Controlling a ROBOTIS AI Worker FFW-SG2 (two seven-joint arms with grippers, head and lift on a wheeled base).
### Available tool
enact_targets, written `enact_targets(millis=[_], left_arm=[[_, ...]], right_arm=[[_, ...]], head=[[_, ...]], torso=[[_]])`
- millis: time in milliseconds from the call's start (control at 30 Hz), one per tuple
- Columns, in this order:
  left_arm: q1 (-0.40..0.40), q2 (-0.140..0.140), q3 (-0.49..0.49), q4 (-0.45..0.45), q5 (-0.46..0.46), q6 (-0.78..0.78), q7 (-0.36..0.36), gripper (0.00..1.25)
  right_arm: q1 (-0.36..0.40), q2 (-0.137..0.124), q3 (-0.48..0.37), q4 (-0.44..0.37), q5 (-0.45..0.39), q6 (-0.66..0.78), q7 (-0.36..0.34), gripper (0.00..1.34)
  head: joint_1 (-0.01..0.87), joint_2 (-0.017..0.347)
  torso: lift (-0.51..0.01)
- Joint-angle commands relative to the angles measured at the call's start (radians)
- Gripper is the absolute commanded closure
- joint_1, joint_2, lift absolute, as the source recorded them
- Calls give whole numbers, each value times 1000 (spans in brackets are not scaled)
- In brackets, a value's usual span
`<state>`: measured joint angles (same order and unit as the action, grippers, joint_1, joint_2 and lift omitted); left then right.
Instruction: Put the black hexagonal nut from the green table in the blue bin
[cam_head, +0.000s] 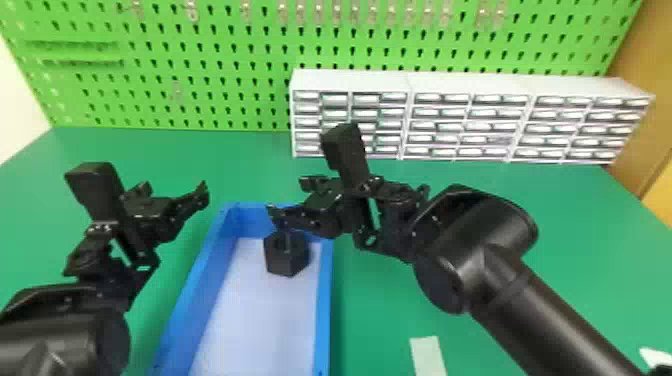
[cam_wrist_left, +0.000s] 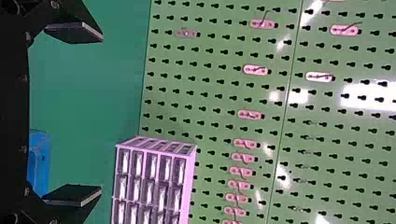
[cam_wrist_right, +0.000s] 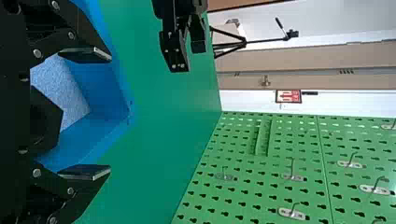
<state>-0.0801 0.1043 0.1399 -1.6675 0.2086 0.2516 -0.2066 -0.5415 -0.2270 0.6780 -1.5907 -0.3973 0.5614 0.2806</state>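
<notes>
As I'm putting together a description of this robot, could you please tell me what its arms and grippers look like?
The left arm and right arm are black and slightly glossy, with rounded, tube-like segments. The left gripper and right gripper are black too, with angular linked parts, small silvery screws and flat finger pads.

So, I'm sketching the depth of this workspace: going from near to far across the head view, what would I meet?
Pale strip on the green table → black hexagonal nut in the blue bin → white drawer cabinets → green pegboard
</notes>
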Motion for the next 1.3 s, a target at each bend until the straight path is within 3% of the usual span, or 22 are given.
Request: enact_targets(millis=[0,200,400,900,1267], left_arm=[[0,0,0,0,0,0,1,136],[0,0,0,0,0,0,-1,136],[2,0,1,0,0,0,1,136],[10,0,12,0,12,2,1,137],[11,0,17,0,22,3,1,137]], right_arm=[[0,0,0,0,0,0,0,429],[3,2,-3,1,-2,0,0,429],[31,6,-60,1,21,0,0,430],[207,64,-482,15,101,-51,-6,429],[325,91,-729,-18,295,-160,-47,427]], head=[[666,32],[666,32],[666,32],[666,32],[666,32]], torso=[[-100],[-100],[-100],[-100],[-100]])
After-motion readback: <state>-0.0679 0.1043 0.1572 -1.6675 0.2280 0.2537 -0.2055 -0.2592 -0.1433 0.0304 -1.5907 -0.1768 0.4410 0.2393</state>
